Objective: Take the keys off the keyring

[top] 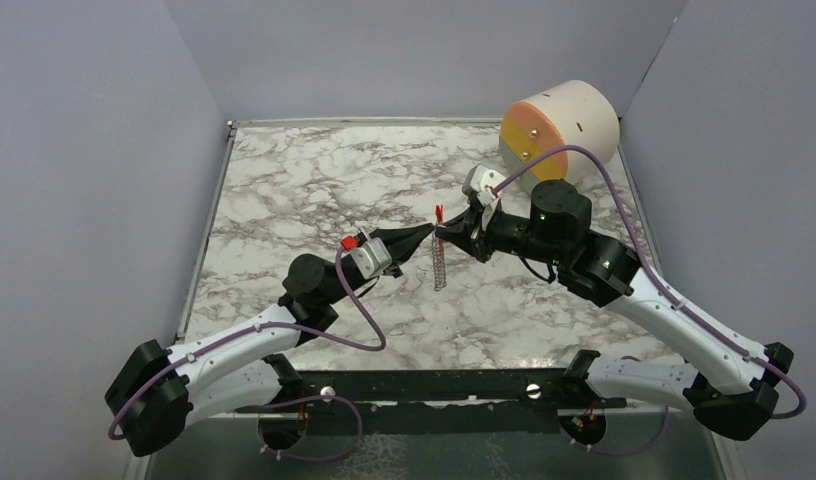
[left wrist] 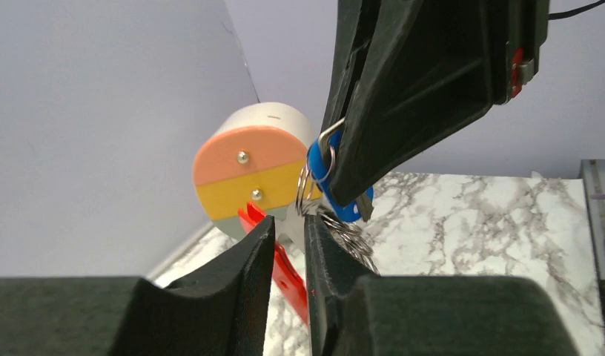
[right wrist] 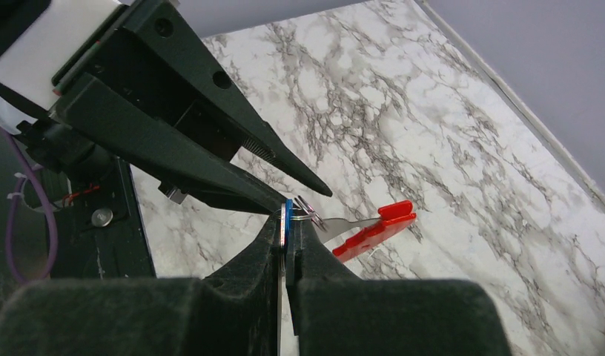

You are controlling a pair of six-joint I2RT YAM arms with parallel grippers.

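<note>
"So, right gripper [right wrist: 288, 245]?"
"Pinched shut on one flat blue-headed key [right wrist: 286, 215], midair over veined marble table [right wrist: 433, 111]."
"Left gripper [left wrist: 288, 226]?"
"Narrow gap, hold unclear; one glossy red keyring [right wrist: 375, 225] beside its tips."

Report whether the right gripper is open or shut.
Shut on the blue-headed key: fingers of the right gripper press its blue head from both sides, no gap.

Overhead: keys [top: 440, 266] dangling over the worktop, too tiny to count | left wrist: blue-headed key [left wrist: 319, 159] half behind right tool [left wrist: 335, 199], red keyring [left wrist: 291, 285] ducking behind left tool [left wrist: 290, 222], its near fingers a blur | right wrist: only that key's thin edge peeks out | left tool's grip: can't tell
</note>
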